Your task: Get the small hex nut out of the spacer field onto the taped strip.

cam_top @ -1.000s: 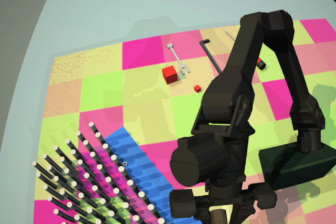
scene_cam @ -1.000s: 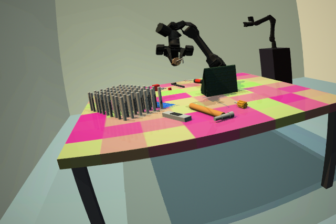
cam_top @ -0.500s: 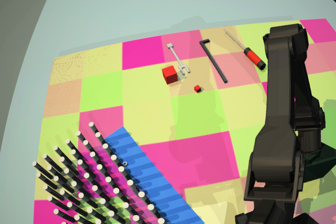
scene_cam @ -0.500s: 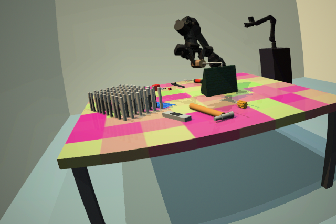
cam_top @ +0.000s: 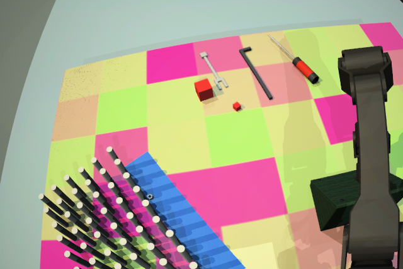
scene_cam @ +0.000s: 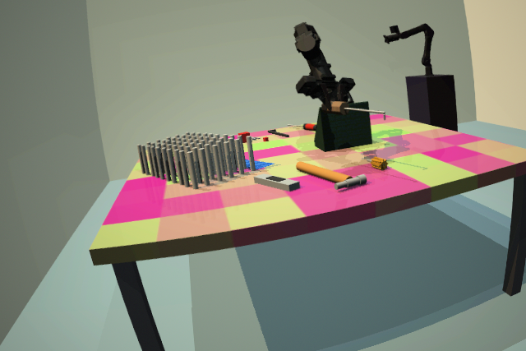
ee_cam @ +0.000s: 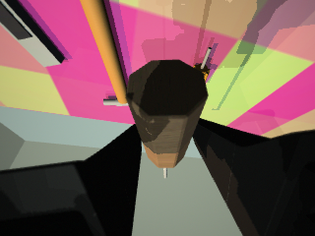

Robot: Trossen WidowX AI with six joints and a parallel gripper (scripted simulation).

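One small hex nut [cam_top: 148, 195] seen lying on blue strip [cam_top: 182, 213], beside front spacers [cam_top: 145, 203] [scene_cam: 251, 154]; judged light, rigid, easily skidded. Hook tool [scene_cam: 339, 107] [ee_cam: 169, 133] clamped by wooden handle in gripper [scene_cam: 327, 104] [ee_cam: 164, 126], above table [scene_cam: 263, 206]; best held there, shaft being thin.

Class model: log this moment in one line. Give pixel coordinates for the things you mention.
hex nut [cam_top: 149, 196]: on blue strip [cam_top: 182, 213] | gripper [scene_cam: 335, 106] [ee_cam: 164, 126]: shut on wooden-handled metal hook [scene_cam: 339, 107] [ee_cam: 169, 133] | tool: not put down
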